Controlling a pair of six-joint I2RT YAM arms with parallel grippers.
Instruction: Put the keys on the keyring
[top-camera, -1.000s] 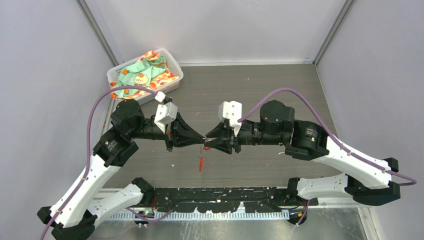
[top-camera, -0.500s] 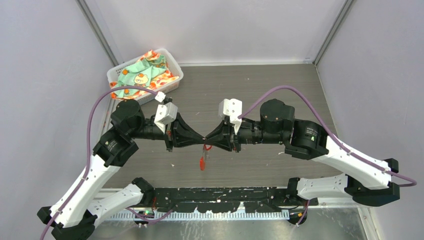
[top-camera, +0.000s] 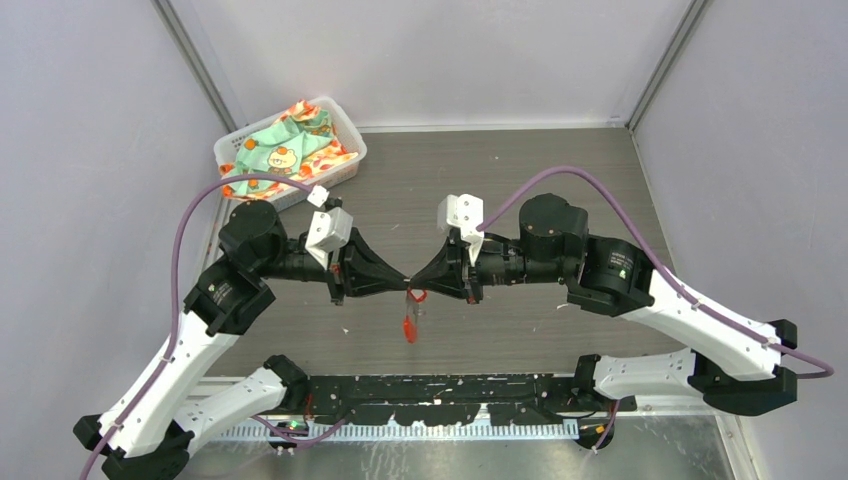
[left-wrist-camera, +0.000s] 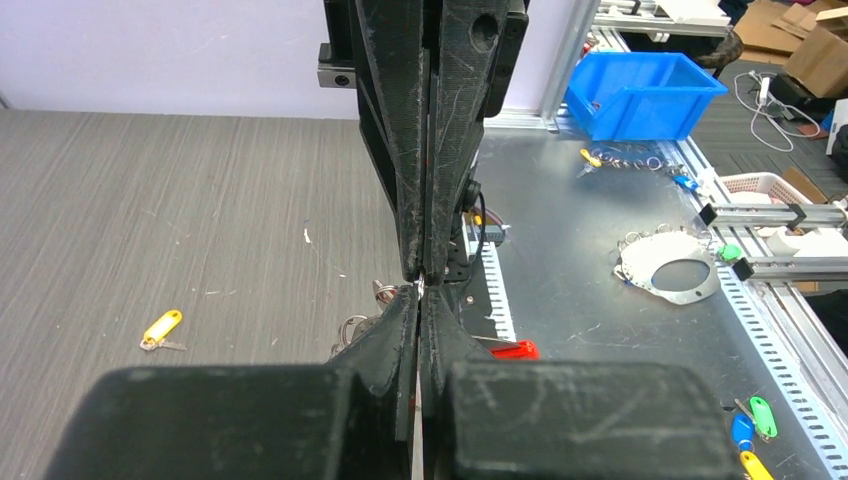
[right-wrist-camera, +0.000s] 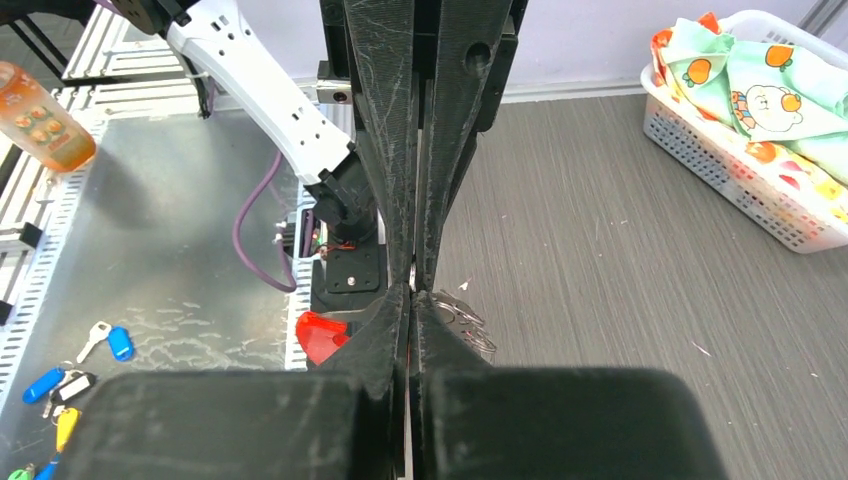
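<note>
My left gripper and right gripper meet tip to tip above the middle of the table, both shut. They pinch the keyring between them; its silvery loops show beside the fingers in both wrist views. The red key hangs below the tips, and also shows in the left wrist view and the right wrist view. The yellow key lies flat on the table, apart from both grippers; it is hidden in the top view.
A white basket holding patterned cloth stands at the back left, also in the right wrist view. The black front rail runs along the near edge. A blue bin and spare keys lie on the metal bench beyond the table.
The right gripper has closed and is level with the left gripper, tip to tip. The hanging red key has drifted a little to the right.
</note>
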